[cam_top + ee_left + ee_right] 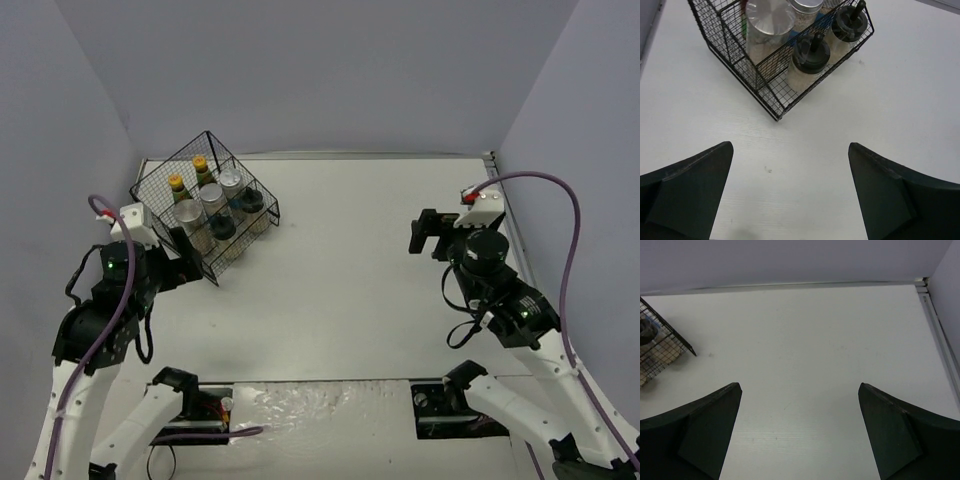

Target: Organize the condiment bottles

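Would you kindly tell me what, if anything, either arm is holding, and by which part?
Nothing is held: both the left arm and right arm have open, empty jaws; the bottles sit in the basket.

A robotics lab test cell: a bare white tabletop (pixel 360 270) boxed in by plain pale lavender walls (pixel 330 70), with two cabled white-and-black arms (pixel 100 330) bolted at its near edge.

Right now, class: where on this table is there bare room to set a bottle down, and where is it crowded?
Free: the table between the basket and the right gripper, back to the wall. Crowded: the far-left corner, where the basket of bottles sits just ahead of the left gripper.
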Available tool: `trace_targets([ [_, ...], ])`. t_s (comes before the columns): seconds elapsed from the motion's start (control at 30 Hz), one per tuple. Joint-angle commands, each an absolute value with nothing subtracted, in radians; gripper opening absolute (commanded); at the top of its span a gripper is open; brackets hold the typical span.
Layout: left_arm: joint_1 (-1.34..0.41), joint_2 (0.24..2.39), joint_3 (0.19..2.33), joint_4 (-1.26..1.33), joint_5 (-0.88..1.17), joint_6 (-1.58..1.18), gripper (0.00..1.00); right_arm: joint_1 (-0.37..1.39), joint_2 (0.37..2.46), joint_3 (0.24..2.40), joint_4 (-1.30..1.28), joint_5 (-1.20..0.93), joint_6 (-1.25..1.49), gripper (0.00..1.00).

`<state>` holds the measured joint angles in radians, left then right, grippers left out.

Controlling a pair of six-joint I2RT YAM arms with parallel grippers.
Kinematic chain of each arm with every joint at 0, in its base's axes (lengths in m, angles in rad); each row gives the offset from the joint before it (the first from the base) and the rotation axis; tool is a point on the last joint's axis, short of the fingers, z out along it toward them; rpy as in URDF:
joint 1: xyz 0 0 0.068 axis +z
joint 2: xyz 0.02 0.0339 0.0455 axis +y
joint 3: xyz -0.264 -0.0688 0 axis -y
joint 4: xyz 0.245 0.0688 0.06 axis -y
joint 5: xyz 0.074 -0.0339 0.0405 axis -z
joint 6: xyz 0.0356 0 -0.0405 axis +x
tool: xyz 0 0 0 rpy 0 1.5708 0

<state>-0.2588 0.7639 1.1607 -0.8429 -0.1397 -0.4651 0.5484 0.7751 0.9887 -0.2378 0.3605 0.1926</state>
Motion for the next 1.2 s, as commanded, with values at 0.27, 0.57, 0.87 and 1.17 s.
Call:
trace_targets([
  [0.27, -0.254, 0.465, 1.148, -0.983, -0.215, -0.411, 0.97, 0.543, 0.523, 1.095, -0.358, 0.494, 0.063, 1.0],
  [0.57, -0.254, 0.404, 1.205, -1.077, -0.268, -0.403, 0.97, 0.543, 0.403, 1.061, -0.447, 0.545, 0.066, 1.0],
  [0.87, -0.255, 0.38, 1.218, -1.118, -0.311, -0.425, 0.97, 0.542, 0.359, 1.05, -0.455, 0.492, 0.074, 1.0],
  [1.17, -0.255, 0.397, 1.223, -1.13, -0.314, -0.426, 0.97, 0.542, 0.346, 1.05, -0.463, 0.418, 0.124, 1.0],
])
